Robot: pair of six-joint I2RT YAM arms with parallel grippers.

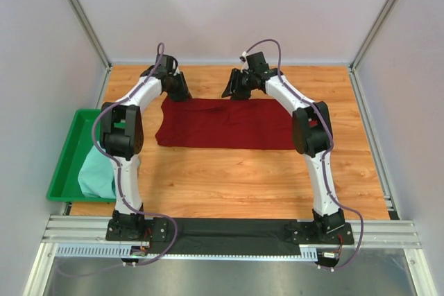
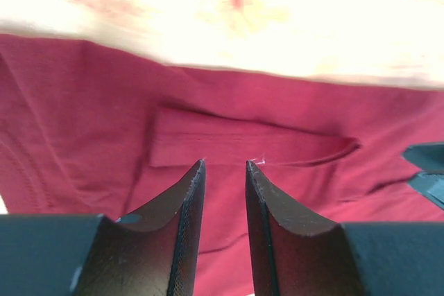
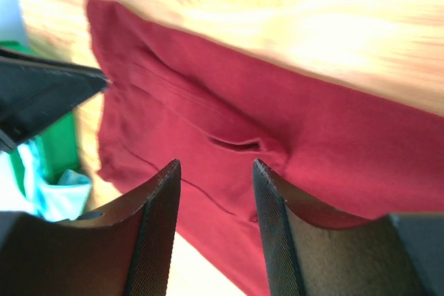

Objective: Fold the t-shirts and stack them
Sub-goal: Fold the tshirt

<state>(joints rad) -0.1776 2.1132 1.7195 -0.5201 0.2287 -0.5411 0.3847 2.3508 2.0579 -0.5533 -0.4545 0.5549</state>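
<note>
The top view is bright, even and sharp, with only soft, faint shadows on the desk [image 1: 243,178]. In both wrist views the desk glares to pale yellow, almost white, and its grain is smeared, perhaps by motion. The maroon shirt [image 2: 83,102] is well exposed there, and the near jaws look dark.

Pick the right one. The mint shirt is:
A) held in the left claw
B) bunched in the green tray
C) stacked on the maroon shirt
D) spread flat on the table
B: the mint shirt lies crumpled in the tray at the left, apart from the maroon shirt, which is spread on the table.
</note>
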